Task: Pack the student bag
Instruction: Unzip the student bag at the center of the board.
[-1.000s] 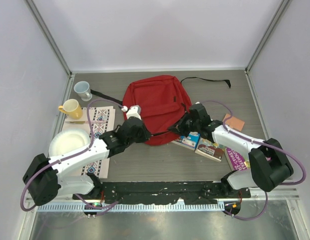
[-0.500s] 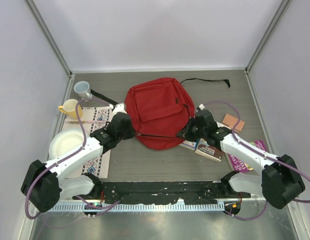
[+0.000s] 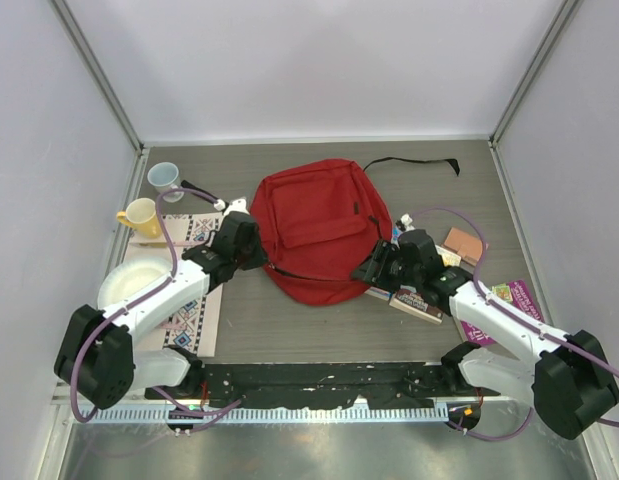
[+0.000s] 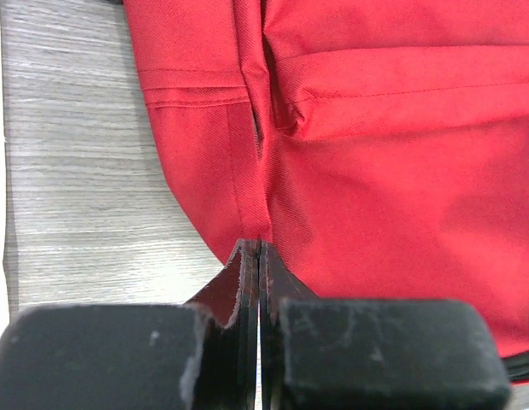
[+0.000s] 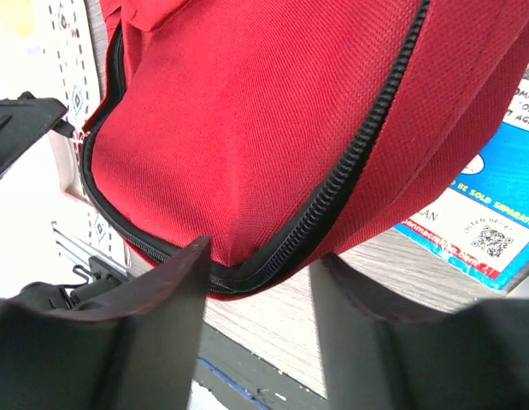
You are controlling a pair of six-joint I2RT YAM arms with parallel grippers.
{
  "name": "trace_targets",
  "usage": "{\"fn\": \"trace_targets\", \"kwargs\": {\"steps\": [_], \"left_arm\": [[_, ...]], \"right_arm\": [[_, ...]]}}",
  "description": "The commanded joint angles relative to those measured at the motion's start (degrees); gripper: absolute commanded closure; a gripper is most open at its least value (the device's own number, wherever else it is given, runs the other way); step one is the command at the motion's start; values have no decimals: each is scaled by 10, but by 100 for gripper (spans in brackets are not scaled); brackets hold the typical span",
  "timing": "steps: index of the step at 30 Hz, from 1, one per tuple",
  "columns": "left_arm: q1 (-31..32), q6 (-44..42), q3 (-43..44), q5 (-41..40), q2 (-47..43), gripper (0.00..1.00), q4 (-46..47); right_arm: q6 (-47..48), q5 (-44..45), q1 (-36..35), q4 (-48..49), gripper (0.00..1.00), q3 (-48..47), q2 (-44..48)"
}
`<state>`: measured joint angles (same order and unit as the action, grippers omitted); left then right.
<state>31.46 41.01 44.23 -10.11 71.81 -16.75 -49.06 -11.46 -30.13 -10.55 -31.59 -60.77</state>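
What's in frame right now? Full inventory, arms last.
student bag: one, red with black zipper trim, table centre
strap: one, black, far side, right of the bag's top
pale blue mug: one, far left
yellow mug: one, left, nearer than the blue one
plate: one, white, near left
placemat: one, white, patterned, under the left arm
books: at least three, blue, brown and purple covers, right of bag
pad: one, orange, right
left gripper: shut, pinching bag fabric
right gripper: open, jaws astride the bag's zipper edge

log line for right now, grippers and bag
left gripper: shut on student bag edge | right gripper: open at bag zipper edge | bag: lying on table
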Motion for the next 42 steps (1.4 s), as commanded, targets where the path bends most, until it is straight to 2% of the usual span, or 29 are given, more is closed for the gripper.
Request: {"fn": "trace_targets", "kwargs": {"steps": [1,2,6,8,11,16,20,26,28,33,42], "left_arm": [[-11,-9,2,47,-25,100,48],[-11,-6,-1,51,-29,100,51],[-11,0,-3,56,-33,100,54],[-11,-1,-3,58,-35,100,56],[-11,-1,2,62,-35,100,57],[-11,-2,8,62,-40,100,46],[-11,-2,7,62,-48,100,42],[-11,-1,13,59,-48,100,29],[-11,4,11,59,-51,100,27],[-11,7,9,57,-55,100,27],[-11,11,9,61,-60,100,29]], "right_arm": [[12,-51,3,29,40,-55,-11],[16,-72,3,25,35,-70,-14],[69,-121,2,4,31,-137,-4],[132,-133,-12,2,31,-173,0],[243,-116,-46,-25,31,-216,-12],[324,-42,-82,-105,31,-279,-49],[348,-60,-118,-48,30,-246,-43],[404,-9,-191,-16,30,-267,-154],[413,-1,-210,22,30,-259,-178],[427,32,-235,78,30,-259,-220],[454,96,-253,123,28,-265,-284]]}}
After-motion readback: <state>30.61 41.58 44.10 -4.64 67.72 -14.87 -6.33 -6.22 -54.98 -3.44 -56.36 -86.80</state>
